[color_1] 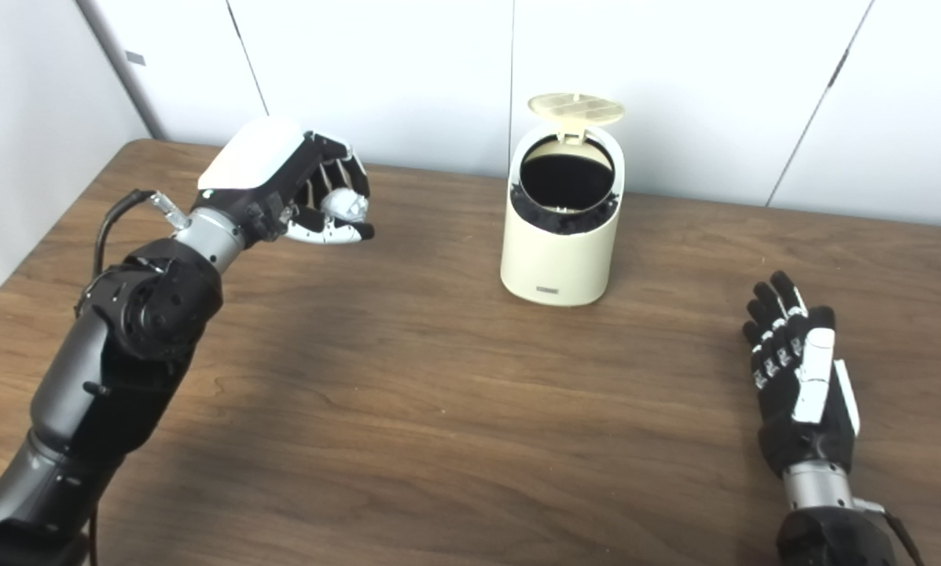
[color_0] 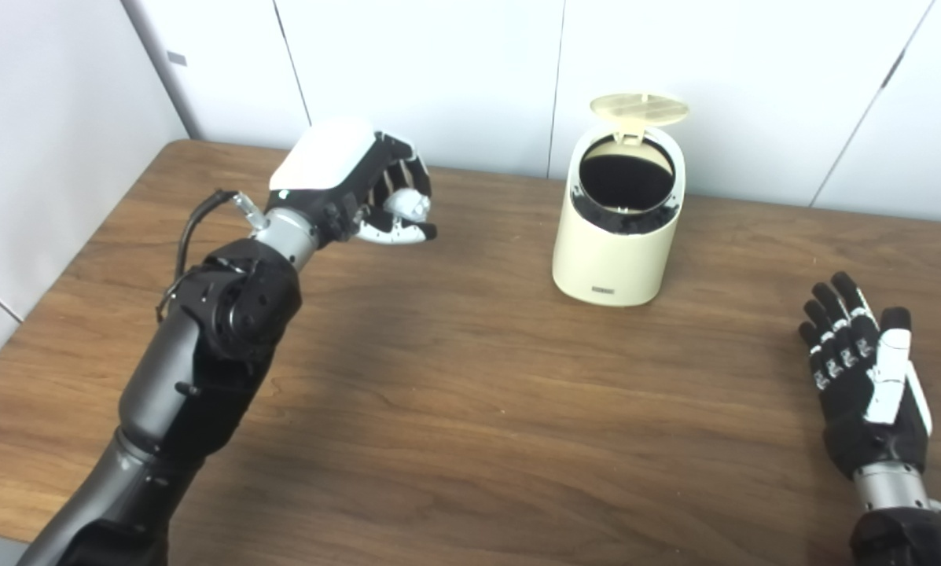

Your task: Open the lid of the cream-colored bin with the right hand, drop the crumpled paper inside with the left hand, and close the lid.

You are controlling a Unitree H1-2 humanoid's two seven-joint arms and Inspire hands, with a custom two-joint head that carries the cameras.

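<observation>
The cream-colored bin [color_0: 618, 244] stands upright at the back middle of the wooden table [color_0: 470, 409]. Its round lid [color_0: 639, 110] is tipped up and back, and the dark opening [color_0: 624, 174] shows. My left hand [color_0: 360, 185] is raised above the table, well to the left of the bin, and is shut on the crumpled white paper [color_0: 407, 206], which shows between its fingers. My right hand [color_0: 863, 377] is open and empty, fingers spread, raised above the table to the right of the bin and nearer to me.
White wall panels [color_0: 454, 71] stand right behind the table's back edge. Bare tabletop lies between my two hands and in front of the bin.
</observation>
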